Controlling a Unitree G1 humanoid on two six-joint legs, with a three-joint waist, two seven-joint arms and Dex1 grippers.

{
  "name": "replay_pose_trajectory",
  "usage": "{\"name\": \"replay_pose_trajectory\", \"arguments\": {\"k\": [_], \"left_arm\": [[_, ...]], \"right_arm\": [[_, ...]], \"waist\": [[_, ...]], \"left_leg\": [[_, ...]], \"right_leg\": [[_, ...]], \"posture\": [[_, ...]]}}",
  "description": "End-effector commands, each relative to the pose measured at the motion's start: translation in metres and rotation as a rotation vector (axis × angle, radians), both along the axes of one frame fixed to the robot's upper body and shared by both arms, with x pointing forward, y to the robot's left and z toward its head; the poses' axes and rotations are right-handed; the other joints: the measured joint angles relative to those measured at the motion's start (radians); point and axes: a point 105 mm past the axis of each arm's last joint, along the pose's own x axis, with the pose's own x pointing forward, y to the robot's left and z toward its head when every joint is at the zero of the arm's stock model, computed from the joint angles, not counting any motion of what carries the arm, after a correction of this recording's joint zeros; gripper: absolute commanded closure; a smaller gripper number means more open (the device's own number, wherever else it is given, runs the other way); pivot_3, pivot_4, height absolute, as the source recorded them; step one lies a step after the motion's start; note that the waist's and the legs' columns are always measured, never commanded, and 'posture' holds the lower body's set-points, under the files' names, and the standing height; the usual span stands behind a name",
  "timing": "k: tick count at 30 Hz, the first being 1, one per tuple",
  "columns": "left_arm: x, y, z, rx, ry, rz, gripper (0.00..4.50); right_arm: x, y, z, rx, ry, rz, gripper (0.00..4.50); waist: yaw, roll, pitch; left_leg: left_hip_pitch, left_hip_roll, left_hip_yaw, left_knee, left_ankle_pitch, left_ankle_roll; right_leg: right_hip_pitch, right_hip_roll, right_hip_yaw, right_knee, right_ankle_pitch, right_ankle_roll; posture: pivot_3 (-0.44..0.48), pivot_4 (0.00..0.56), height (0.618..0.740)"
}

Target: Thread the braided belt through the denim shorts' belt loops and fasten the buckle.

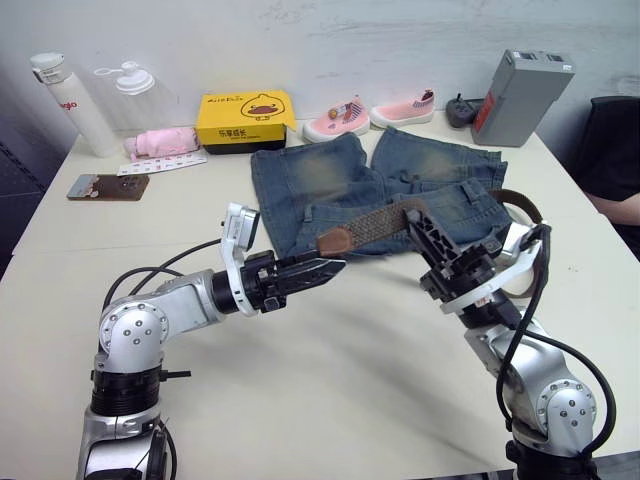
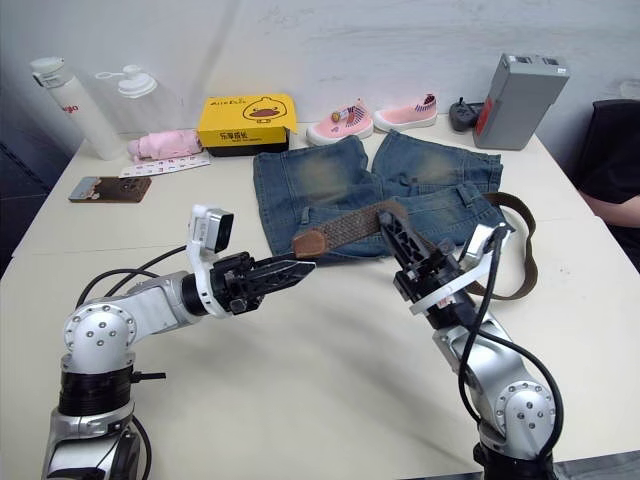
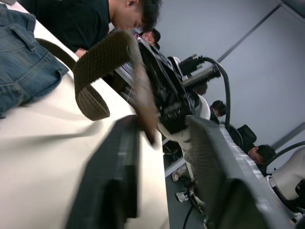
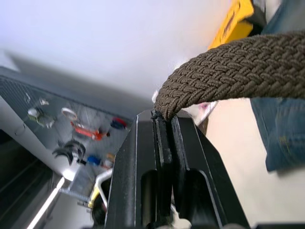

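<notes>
The denim shorts (image 1: 330,185) lie flat on the table, legs pointing away from me. The braided belt (image 1: 375,227) hangs in the air above their near edge. My right gripper (image 1: 413,216) is shut on the strap (image 4: 224,62). From there the belt's tan leather tip (image 1: 335,241) sticks out to the left, and the rest loops back over the shorts on the right (image 1: 520,205). My left gripper (image 1: 333,265) is open, just below and left of the tan tip. The buckle is hidden. I can make out some belt loops.
Along the table's far edge stand a yellow box (image 1: 245,115), two pink shoes (image 1: 340,122), a grey case (image 1: 520,95) and white bottles (image 1: 70,100). A phone (image 1: 107,186) and a pink cloth (image 1: 160,142) lie at far left. A person (image 1: 615,200) sits at right.
</notes>
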Motion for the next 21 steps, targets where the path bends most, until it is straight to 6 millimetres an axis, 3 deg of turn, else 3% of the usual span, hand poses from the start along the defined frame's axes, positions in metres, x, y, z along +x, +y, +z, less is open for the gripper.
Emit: {"name": "replay_pose_trajectory", "arguments": {"k": [1, 3, 6, 9, 15, 18, 21], "left_arm": [[0.010, -0.003, -0.003, 0.097, -0.125, 0.046, 0.68], [0.024, -0.010, -0.021, 0.268, -0.284, 0.091, 0.07], [0.047, -0.025, -0.046, 0.509, -0.596, 0.096, 0.07], [0.079, -0.043, -0.059, 0.669, -0.864, 0.128, 0.07], [0.140, -0.050, -0.090, 1.056, -1.239, 0.194, 0.07], [0.160, -0.041, -0.097, 1.180, -1.280, 0.260, 0.07], [0.171, -0.036, -0.098, 1.235, -1.287, 0.319, 0.91]], "right_arm": [[0.002, -0.023, 0.013, 0.060, -0.046, -0.100, 4.50], [0.006, -0.037, 0.013, 0.068, -0.044, -0.178, 4.50], [0.007, -0.051, 0.014, 0.104, -0.055, -0.243, 4.50], [0.000, -0.061, 0.018, 0.186, -0.083, -0.251, 4.50], [-0.019, -0.049, 0.035, 0.224, -0.172, -0.169, 4.50], [-0.021, -0.044, 0.037, 0.208, -0.182, -0.150, 4.50], [-0.023, -0.040, 0.037, 0.207, -0.181, -0.149, 4.50]], "waist": [[0.001, 0.000, 0.000], [0.003, 0.000, 0.000], [0.008, 0.002, -0.001], [0.012, 0.001, -0.001], [0.012, -0.002, 0.001], [0.014, -0.007, 0.001], [0.007, -0.009, 0.000]], "left_leg": [[0.000, 0.000, 0.001, 0.000, 0.000, 0.000], [-0.001, -0.001, 0.003, 0.000, 0.000, 0.000], [-0.001, -0.002, 0.013, -0.002, 0.000, 0.000], [-0.002, -0.001, 0.017, -0.002, 0.000, 0.001], [-0.001, 0.000, 0.024, -0.002, 0.000, 0.004], [-0.001, 0.000, 0.025, -0.005, 0.000, 0.004], [-0.001, 0.002, 0.026, -0.005, -0.001, 0.005]], "right_leg": [[0.000, 0.000, 0.000, 0.000, 0.000, 0.000], [-0.003, 0.000, 0.001, 0.001, 0.000, 0.000], [-0.007, 0.000, 0.006, 0.004, 0.000, 0.000], [-0.010, 0.000, 0.009, 0.005, 0.000, 0.000], [-0.013, 0.000, 0.015, 0.006, 0.001, 0.001], [-0.011, 0.000, 0.015, 0.006, 0.001, 0.001], [-0.011, -0.001, 0.017, 0.007, 0.002, 0.003]], "posture": [[0.000, 0.150, 0.706], [0.000, 0.150, 0.706], [0.000, 0.150, 0.706], [0.000, 0.150, 0.706], [0.000, 0.150, 0.706], [0.000, 0.150, 0.706], [0.000, 0.150, 0.706]]}}
